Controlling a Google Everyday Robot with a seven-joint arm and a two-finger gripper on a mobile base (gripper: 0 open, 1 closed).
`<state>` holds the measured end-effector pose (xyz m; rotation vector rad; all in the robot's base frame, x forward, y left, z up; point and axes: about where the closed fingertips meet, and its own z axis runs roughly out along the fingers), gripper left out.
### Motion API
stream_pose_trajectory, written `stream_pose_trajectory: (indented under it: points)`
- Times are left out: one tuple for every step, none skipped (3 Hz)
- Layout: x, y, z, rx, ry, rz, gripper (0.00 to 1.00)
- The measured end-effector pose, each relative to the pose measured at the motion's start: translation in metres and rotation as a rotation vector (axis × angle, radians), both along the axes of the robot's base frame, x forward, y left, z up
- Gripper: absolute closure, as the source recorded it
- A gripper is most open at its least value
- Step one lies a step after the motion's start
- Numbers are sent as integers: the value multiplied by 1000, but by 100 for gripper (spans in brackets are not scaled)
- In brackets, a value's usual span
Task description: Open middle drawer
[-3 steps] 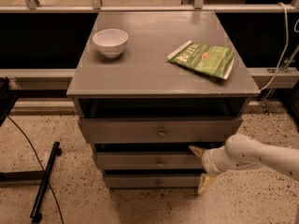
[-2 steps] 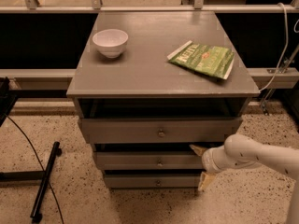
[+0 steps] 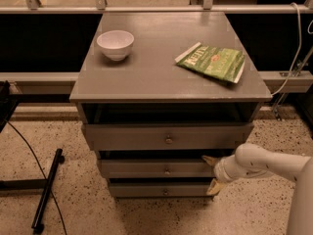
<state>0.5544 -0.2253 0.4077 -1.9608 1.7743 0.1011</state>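
The only writing that can be read stands on the green bag (image 3: 211, 61), which lies flat on the right part of the grey tabletop (image 3: 146, 72). Large white letters run slanted along the upper part of the bag and seem to spell "KETTLE", and the smaller pale print under this word is too small to make out. The tool (image 3: 212, 174) is at the right end of the middle drawer (image 3: 156, 169), with its two tan fingers spread apart, one at the top edge of the drawer front and one lower down.
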Motion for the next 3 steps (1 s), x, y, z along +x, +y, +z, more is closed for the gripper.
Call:
stream_pose_trajectory:
  points:
    - [2, -5, -5, -10, 6, -18, 22]
    - [2, -5, -5, -10, 6, -18, 22]
    - [-32, -1, 20, 11, 44, 25, 20]
